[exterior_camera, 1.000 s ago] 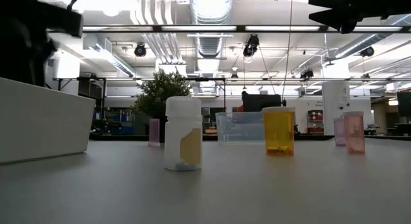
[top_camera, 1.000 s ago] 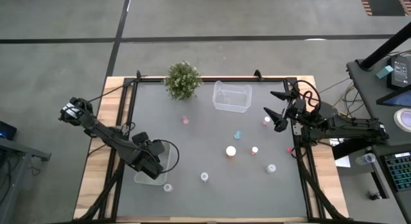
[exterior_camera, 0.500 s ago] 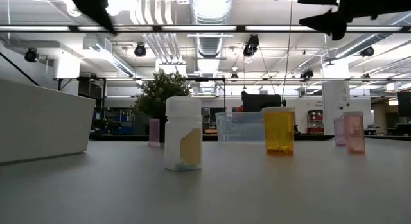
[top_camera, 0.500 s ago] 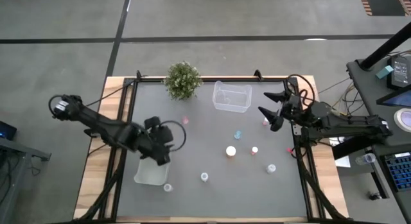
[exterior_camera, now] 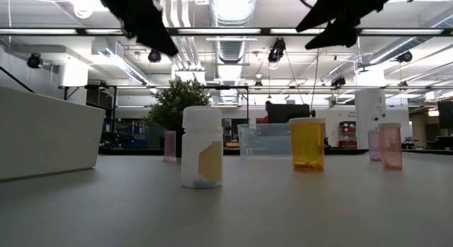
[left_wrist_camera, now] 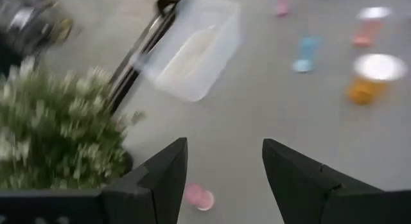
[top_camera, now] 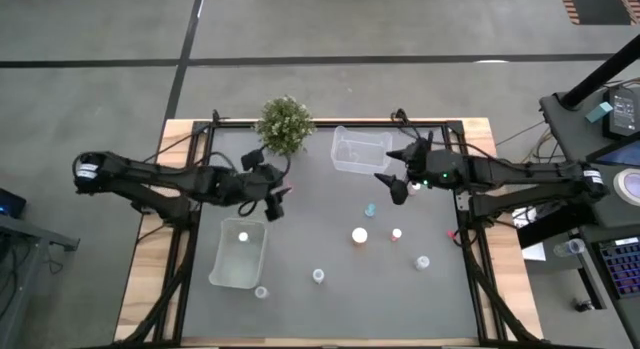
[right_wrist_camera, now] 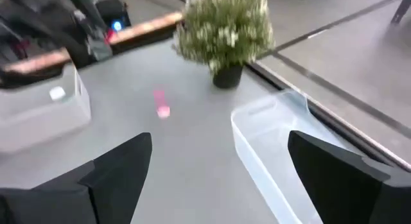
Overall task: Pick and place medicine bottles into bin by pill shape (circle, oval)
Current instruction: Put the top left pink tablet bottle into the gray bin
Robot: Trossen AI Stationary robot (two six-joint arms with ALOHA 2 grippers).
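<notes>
We see left pincer (top_camera: 277,197) parted, empty, above pink bottle (left_wrist_camera: 200,198); right pincer (top_camera: 392,179) wide, empty, near far bin (top_camera: 360,150).

From overhead, your medicine bottles (top_camera: 359,235) are too small to show pill shapes. The plant (left_wrist_camera: 54,131) is blurred and cut off in the left wrist view.

Overhead, table-level and 2 wrist views share the plant (top_camera: 285,124).
</notes>
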